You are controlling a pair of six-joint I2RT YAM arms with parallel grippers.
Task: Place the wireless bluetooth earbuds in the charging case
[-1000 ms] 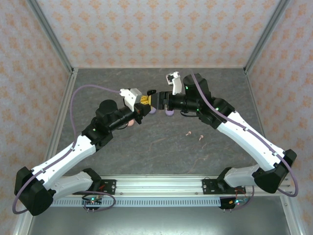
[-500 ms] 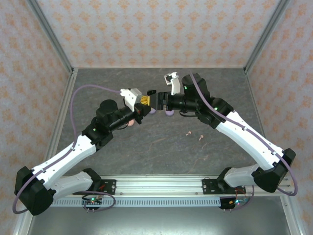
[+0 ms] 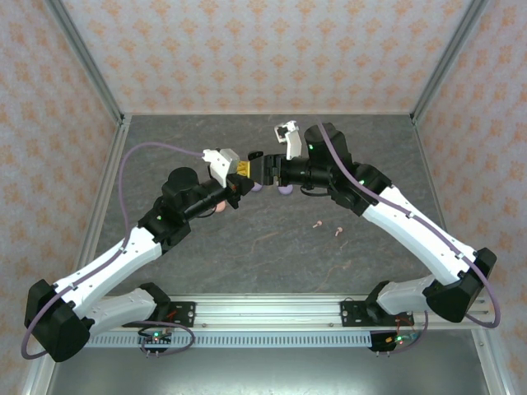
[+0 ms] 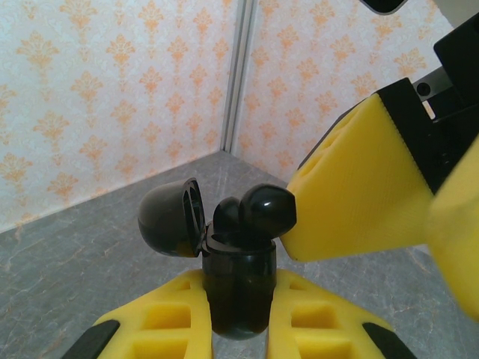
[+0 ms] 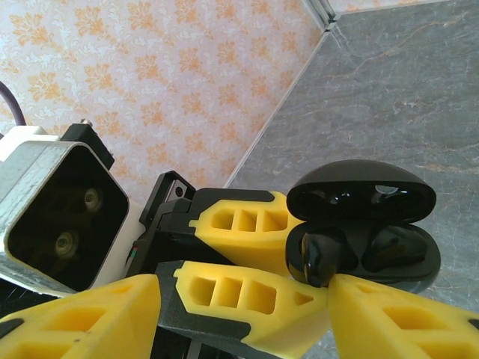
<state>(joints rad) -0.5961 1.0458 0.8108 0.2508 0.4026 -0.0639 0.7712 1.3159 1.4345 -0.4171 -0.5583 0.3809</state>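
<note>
We see the left gripper clamped, ribbed yellow fingers either side, on the glossy black rounded charging case, its domed lid hinged open toward nine o'clock. One smooth black bulb-headed earbud sits inside. A second black earbud, at its three o'clock, touches one fingertip of the right gripper, whose jaws stand apart. The right wrist view reveals the case's oval interior. From above we also see two tiny pale pink stemmed earbuds on the matte grey veined tabletop, at four o'clock from the grippers.
</note>
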